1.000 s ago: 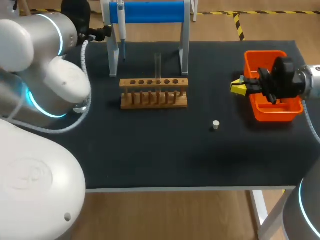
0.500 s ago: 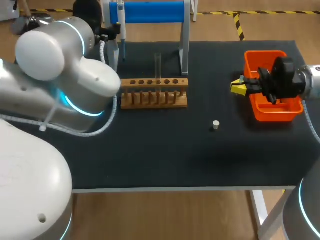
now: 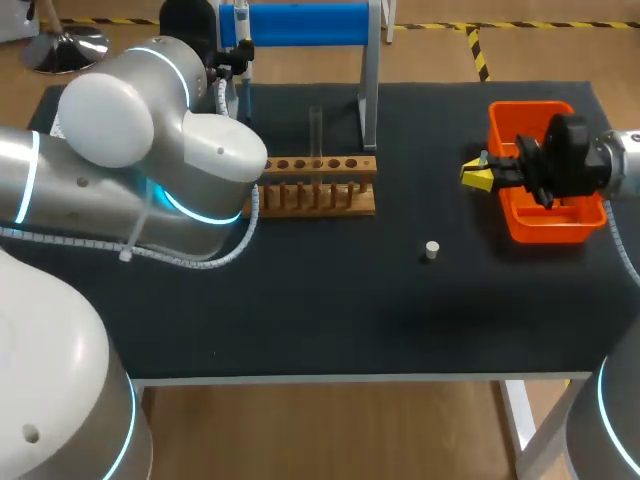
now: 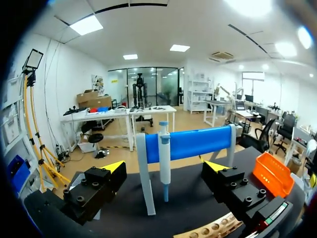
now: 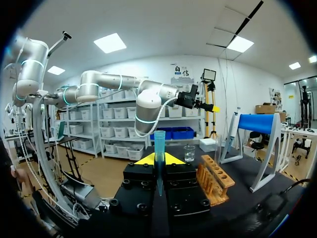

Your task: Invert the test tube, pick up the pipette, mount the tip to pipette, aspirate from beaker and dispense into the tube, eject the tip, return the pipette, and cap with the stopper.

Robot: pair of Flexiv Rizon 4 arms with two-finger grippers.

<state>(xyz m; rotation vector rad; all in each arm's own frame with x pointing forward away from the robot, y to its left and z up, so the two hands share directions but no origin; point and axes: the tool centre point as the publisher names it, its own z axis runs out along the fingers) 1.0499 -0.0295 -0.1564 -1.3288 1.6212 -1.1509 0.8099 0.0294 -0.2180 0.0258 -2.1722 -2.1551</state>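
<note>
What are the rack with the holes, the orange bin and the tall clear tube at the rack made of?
The rack looks like unpainted wood: it is pale brown and matt, with a row of pegs under the holes. The orange bin seems to be moulded plastic, going by its even bright colour and slight sheen. The tube is see-through, so glass or clear plastic; I cannot tell which.

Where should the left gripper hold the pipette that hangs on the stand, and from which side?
I would grip the pipette on its straight white body, just below the blue bar, coming level from the front. It hangs vertical, with nothing in front of it.
</note>
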